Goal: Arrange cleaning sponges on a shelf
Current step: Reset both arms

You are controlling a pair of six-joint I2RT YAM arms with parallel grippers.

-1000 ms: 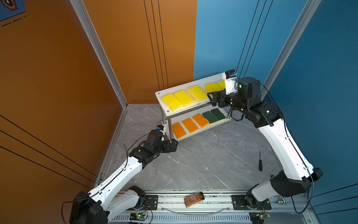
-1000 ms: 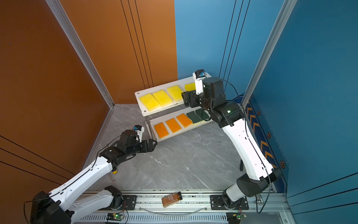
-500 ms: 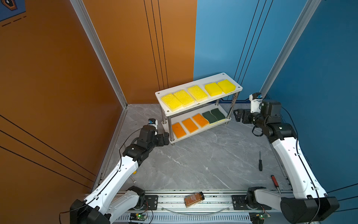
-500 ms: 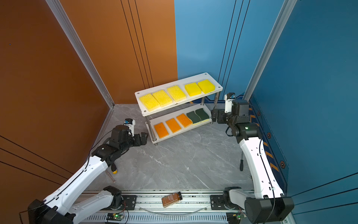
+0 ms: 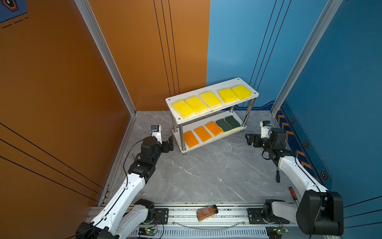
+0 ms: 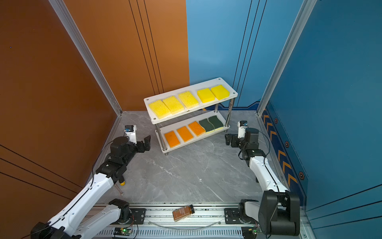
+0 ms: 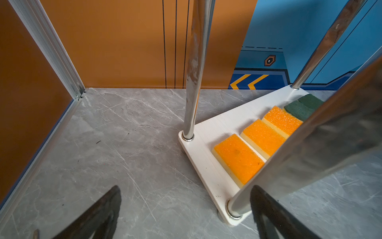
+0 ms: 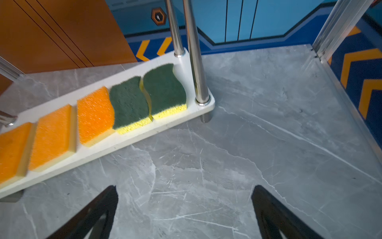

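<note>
Sponges, ten, all lodged flat on the shelf (image 5: 255, 94): five yellow (image 5: 210, 99) are ranged in a row on the upper board, three orange (image 5: 202, 134) and two green-topped (image 5: 228, 123) on the lower. Left end effector (image 5: 169, 143): jaws are held apart, nothing gripped, just beside the orange end. Right end effector (image 5: 249, 140): jaws are held apart, nothing gripped, near the green end. Handling is judged light, soft and compressible, with rough porous faces unlikely to slip; a hard squeeze would deform, not break. Hold is best taken across the short width, on the long sides. The green pair lie touching, so little finger room is left between them, and the lower row is reached from the front, beneath the upper board.
</note>
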